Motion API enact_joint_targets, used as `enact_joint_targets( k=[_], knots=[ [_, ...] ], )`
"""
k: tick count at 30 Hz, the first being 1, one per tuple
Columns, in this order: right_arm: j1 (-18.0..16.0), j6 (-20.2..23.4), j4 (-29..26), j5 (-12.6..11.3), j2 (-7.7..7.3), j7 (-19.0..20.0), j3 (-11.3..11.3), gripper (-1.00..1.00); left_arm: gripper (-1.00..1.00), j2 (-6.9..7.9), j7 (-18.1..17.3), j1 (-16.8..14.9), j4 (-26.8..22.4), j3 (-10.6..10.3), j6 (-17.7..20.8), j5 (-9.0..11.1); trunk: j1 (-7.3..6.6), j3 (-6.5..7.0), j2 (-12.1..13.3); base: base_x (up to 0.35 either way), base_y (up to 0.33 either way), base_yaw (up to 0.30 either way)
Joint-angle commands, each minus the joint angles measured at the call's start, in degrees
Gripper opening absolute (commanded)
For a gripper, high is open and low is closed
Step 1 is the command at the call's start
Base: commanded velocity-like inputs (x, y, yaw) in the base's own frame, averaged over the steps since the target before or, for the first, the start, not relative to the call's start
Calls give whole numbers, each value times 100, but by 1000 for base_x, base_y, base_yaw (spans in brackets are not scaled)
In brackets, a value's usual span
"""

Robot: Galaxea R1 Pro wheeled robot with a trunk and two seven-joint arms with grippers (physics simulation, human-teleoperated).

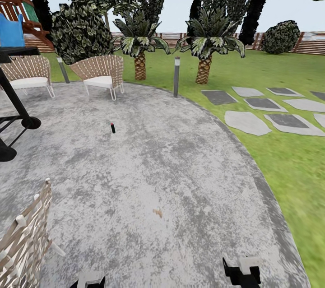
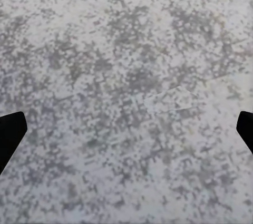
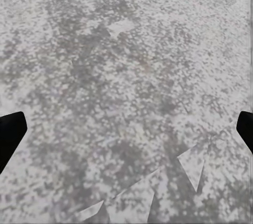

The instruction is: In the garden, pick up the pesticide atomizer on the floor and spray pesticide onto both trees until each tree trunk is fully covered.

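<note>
Both grippers hang low over the grey speckled patio [image 1: 171, 179], the left gripper [image 2: 126, 132] and right gripper [image 3: 126, 132] each with fingers spread wide and nothing between them. This looks like the approach step: the atomizer is not yet picked up. A small dark object with a red tip [image 1: 113, 127] stands alone on the paving ahead, possibly the atomizer, though it is too small to tell. The next move calls for driving closer. Beyond it: two wicker chairs [image 1: 101, 73], two bollard lights [image 1: 176, 76], two short palms [image 1: 204, 48], then lawn [image 1: 289, 157] and fence [image 1: 311, 42].
</note>
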Motion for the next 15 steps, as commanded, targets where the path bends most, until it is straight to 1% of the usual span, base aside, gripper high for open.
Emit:
enact_joint_targets(
  k=[1, 11, 15],
  knots=[
    [-2, -18, 6, 63, -5, -25, -43, 100, 100, 0, -3, -3, 5, 2, -19, 27, -1, -5, -2, 0, 0, 0],
    [0, -18, 6, 64, -9, -26, -40, 100, 100, -5, -3, -3, 6, 1, -6, 26, -1, -5, -2, 1, 0, 0],
    [0, -18, 6, 56, 23, -16, -35, 100, 100, -2, -3, -3, 6, 4, -5, 27, -1, -5, -2, 210, 0, 0]
  ],
)
